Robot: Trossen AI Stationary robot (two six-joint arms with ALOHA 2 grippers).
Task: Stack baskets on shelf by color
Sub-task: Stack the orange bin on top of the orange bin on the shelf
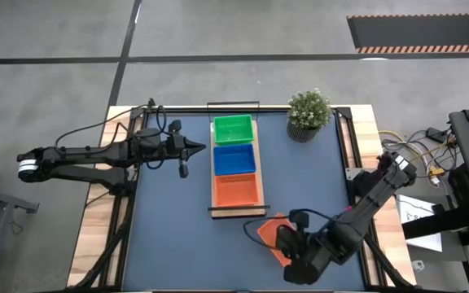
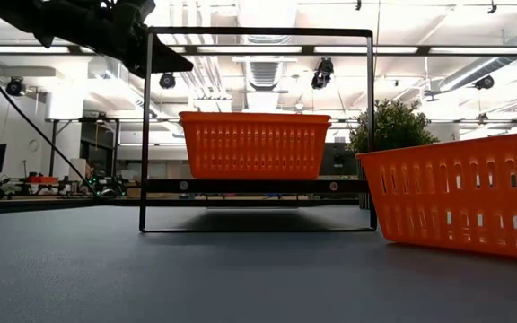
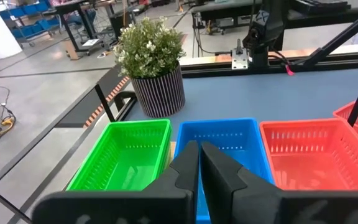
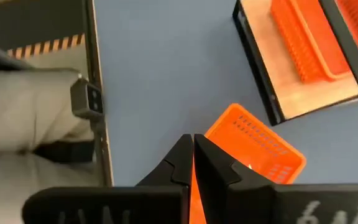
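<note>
The light-wood shelf [image 1: 236, 211] holds a green basket [image 1: 233, 129], a blue basket [image 1: 234, 159] and an orange basket [image 1: 236, 191] in a row. They also show in the left wrist view [image 3: 126, 155]. A loose orange basket [image 1: 265, 230] sits on the tabletop by the shelf's near end. It is large at the right of the low view [image 2: 465, 202]. My right gripper [image 1: 283, 238] is shut and empty above it. My left gripper [image 1: 194, 149] is shut and empty above the table, left of the shelf. My right gripper is shut and empty above the loose orange basket. A strip of orange shows between its two fingers. The fingers slant down from above, from the table's near right side. The basket's bottom corner [image 2: 389, 239] looks down on the tabletop.
A potted plant [image 1: 308, 114] stands at the far right of the table, beside the shelf's far end. The shelf's black frame [image 2: 146, 135] rises at its ends. Open dark-blue tabletop [image 1: 169, 236] lies left of the shelf.
</note>
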